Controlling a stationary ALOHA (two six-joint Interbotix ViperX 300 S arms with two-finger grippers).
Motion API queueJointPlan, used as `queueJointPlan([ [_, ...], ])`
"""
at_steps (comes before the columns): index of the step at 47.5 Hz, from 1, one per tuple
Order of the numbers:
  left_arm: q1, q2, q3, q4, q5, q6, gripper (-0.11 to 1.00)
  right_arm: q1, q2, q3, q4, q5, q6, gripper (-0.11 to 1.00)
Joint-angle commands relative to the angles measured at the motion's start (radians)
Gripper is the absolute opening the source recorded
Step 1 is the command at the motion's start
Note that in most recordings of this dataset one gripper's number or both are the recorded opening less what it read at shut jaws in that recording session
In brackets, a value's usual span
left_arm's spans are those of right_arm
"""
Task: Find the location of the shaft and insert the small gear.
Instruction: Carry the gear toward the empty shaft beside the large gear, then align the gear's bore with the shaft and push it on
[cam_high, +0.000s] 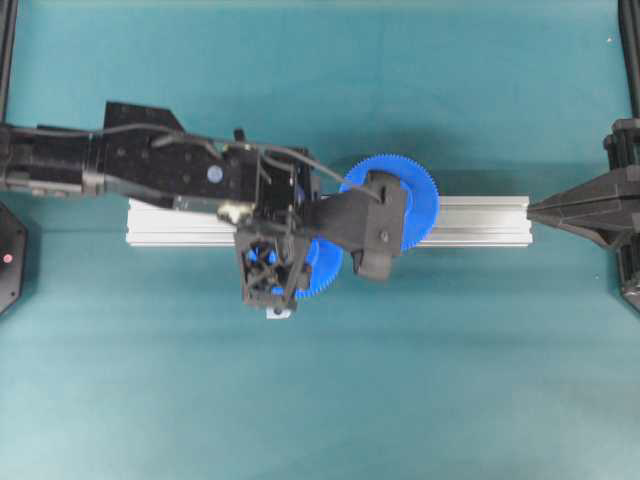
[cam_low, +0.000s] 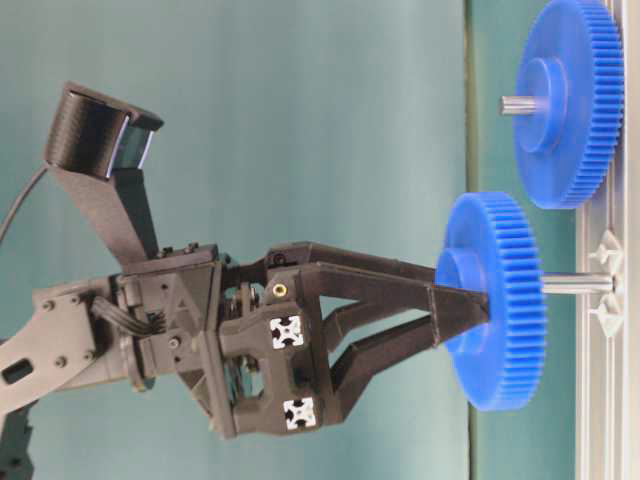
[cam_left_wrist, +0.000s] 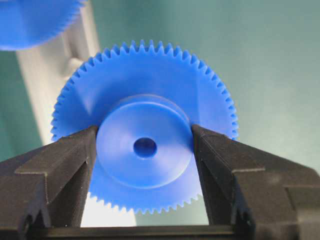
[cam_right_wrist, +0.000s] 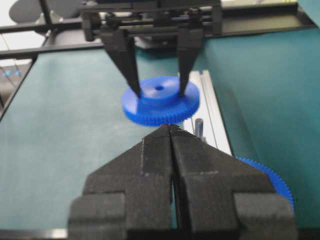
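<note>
My left gripper (cam_left_wrist: 144, 133) is shut on the small gear (cam_left_wrist: 150, 95), a blue toothed disc, with a finger on each side of its raised hub (cam_low: 462, 272). The centre hole looks dark, with no pin in it. In the right wrist view the small gear (cam_right_wrist: 161, 104) hangs above the table beside the rail, and the shaft (cam_right_wrist: 199, 127) stands upright just off its near right edge. In the table-level view the shaft (cam_low: 575, 284) runs from the gear's underside to its clear base on the rail. My right gripper (cam_right_wrist: 170, 128) is shut with nothing in it, far right (cam_high: 532, 210).
A long grooved silver rail (cam_high: 480, 222) lies across the middle of the teal table. The larger blue gear (cam_high: 418, 195) sits on it with a grey pin tip (cam_low: 520, 104) through its centre. My left arm (cam_high: 150, 160) reaches in from the left.
</note>
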Motion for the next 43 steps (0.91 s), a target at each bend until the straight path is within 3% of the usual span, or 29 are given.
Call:
queueJointPlan([
  [1, 0.015, -0.035, -0.026, 0.005, -0.002, 0.011, 0.63, -0.003, 0.002, -0.011, 0.000, -0.005, 0.009, -0.03],
  [43, 0.092, -0.006, -0.026, 0.005, -0.035, 0.064, 0.63, -0.009, -0.020, -0.015, 0.000, 0.040, 0.009, -0.03],
])
